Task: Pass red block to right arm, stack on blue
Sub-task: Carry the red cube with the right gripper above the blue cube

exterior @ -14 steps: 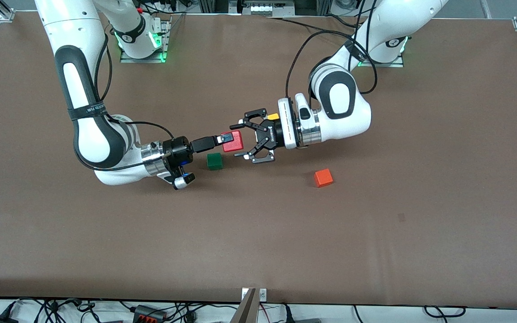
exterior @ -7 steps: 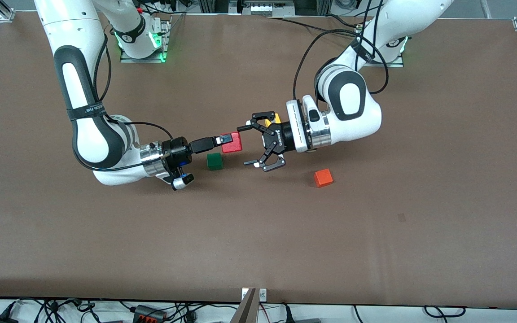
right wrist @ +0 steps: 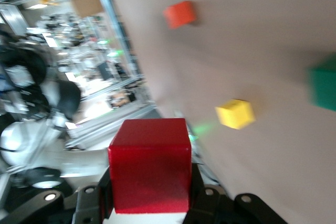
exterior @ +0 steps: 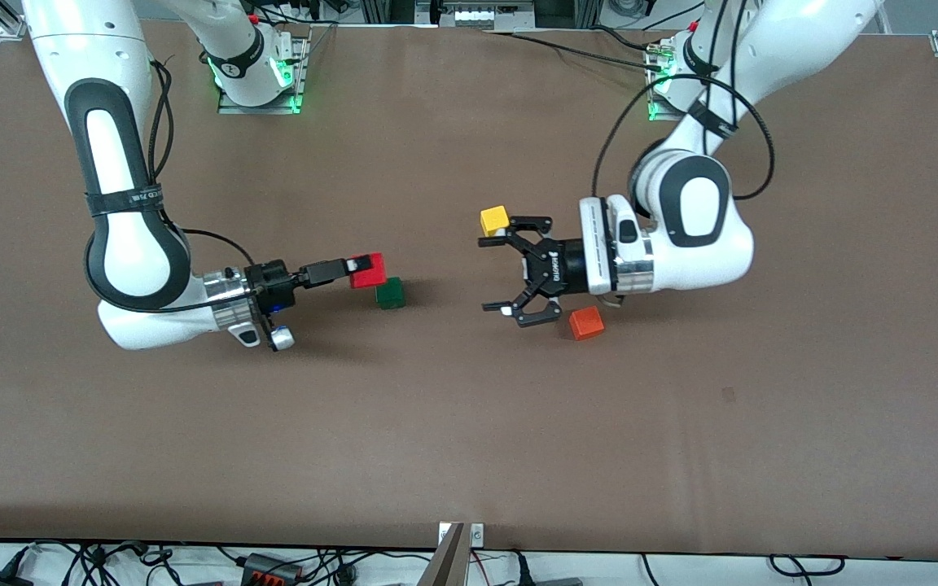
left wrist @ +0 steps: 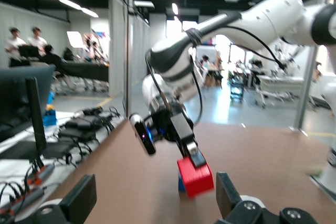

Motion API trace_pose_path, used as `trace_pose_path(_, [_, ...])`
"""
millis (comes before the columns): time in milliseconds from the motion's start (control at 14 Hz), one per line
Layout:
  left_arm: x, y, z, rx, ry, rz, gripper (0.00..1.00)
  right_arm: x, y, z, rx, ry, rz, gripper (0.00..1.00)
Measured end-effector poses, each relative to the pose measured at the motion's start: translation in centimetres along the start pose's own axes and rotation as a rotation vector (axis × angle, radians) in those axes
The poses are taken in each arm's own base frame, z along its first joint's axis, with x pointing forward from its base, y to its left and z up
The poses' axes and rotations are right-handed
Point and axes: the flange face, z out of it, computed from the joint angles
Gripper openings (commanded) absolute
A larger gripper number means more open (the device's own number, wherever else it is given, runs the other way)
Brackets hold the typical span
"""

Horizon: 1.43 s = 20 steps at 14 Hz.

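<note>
Two grippers were well apart: the right gripper [exterior: 357, 269] pinched the red block [exterior: 369, 270] in the air, just above and beside the green cube [exterior: 391, 293]. No blue cube showed in the front view. The left gripper [exterior: 509, 271], fingers spread and empty, hung beside the orange-red cube [exterior: 586, 323] and yellow cube [exterior: 494, 220].

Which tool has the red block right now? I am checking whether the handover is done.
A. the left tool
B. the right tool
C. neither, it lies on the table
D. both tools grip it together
B: the right tool is shut on the red block above the table beside the green cube, while the left tool stands open and apart, near the yellow cube.
</note>
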Motion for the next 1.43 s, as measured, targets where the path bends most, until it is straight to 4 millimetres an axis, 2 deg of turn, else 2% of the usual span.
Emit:
trace_pose_path(143, [-0.7,-0.6,-1.9,-0.064,-0.113,-0.016,1.0,-0.4,2.0,-2.6,-0.186,-0.009,0.011,0.0])
trace_pose_path(357, [-1.8,-0.6,-2.8,-0.119,-0.293,-0.074,1.0,-1.3,4.1,-6.6,-0.518,-0.02,0.02,0.0])
trace_pose_path(500, [-3.4,-0.8,-3.6,-0.133,-0.417,-0.127,1.0,-2.0,4.9,-9.1,-0.779,-0.035,0.021,0.0])
trace_pose_path(714, [-5.3,-1.6,-5.7,-0.123,-0.659,-0.192,1.0,-2.4,4.1,-10.4,-1.102,-0.031,0.022,0.0])
trace_pose_path(857, [-5.4,-1.9,-6.5,-0.124,-0.798,-0.223,1.0,-2.5,4.1,-10.4,-1.194,0.011,0.011,0.0])
trace_pose_path(1071, [-3.7,-2.6,-8.2,-0.133,-0.992,-0.272,1.0,-3.1,5.5,-10.2,-1.213,0.126,0.008,0.0])
trace_pose_path(1286, [0.0,-3.4,-10.7,-0.098,-1.205,-0.319,1.0,-4.3,7.3,-9.7,-1.208,0.231,0.004,0.0])
trace_pose_path(1429, [1.7,-3.5,-12.4,-0.058,-1.316,-0.362,1.0,-5.2,7.9,-9.4,-1.199,0.293,0.011,0.0])
